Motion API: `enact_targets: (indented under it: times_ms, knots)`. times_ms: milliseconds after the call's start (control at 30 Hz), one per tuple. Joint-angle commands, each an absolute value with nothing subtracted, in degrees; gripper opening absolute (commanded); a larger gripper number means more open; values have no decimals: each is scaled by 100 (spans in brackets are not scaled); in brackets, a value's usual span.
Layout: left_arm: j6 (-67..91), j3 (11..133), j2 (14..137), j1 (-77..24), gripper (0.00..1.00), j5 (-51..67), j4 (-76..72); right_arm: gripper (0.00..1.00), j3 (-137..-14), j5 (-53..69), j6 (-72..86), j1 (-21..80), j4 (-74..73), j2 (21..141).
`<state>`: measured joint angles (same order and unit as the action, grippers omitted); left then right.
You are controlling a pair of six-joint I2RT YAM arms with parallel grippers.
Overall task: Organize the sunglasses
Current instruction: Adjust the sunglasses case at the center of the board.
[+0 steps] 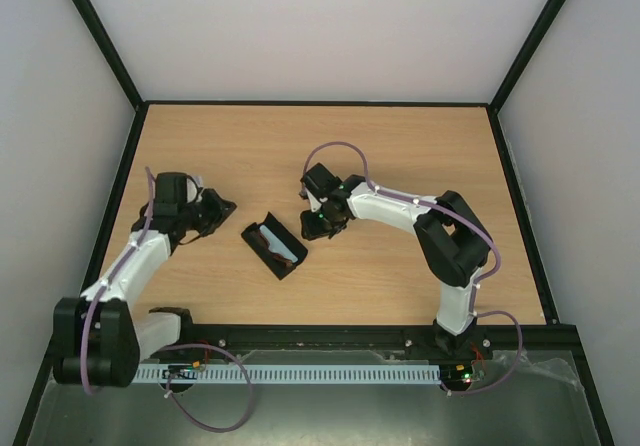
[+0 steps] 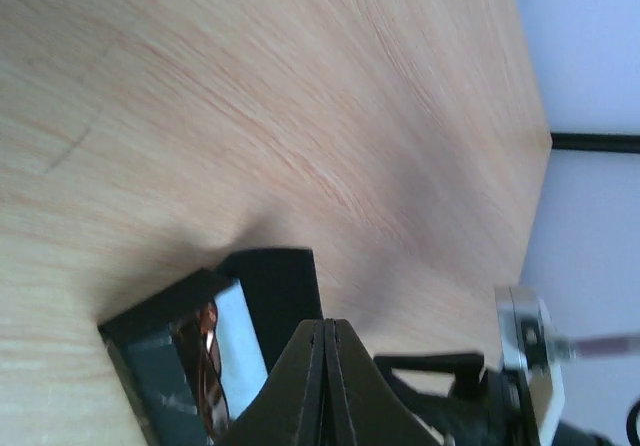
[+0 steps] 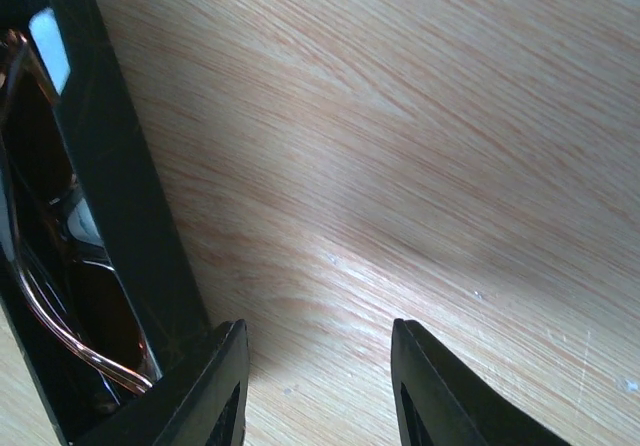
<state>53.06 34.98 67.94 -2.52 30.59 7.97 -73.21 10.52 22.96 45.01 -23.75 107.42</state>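
Open black case, pale blue lining; wooden table

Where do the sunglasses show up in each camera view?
Top external: sunglasses at the middle of the table, inside the case.
Left wrist: sunglasses at the bottom left; the amber frame shows in the case.
Right wrist: sunglasses at the far left edge, partly cut off.
Shared landmark: the black case holding them.

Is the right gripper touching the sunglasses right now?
Apart. The right wrist view shows the right gripper open over bare wood, while the sunglasses lie inside the case, whose wall stands between them.
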Motion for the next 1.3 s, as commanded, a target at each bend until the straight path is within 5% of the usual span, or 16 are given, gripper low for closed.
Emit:
enact_targets:
  times_ms: [0,400,733,1267]
  knots:
    - [5064,3202,6257,-244,2,3353,1924,40,-7595,1080,2243,4504,-2541,10872]
    - [5612,1990,5299,-771,2,3311,1820,32,-7559,1846,2414,4509,-2186,10748]
    - [5729,1722,5933,-1045,2,3201,1038,23,-7662,2118,2569,4582,-2035,10898]
    - [5568,2244,7144,-1046,2,3121,295,23,-7796,2103,2573,4805,-2080,10996]
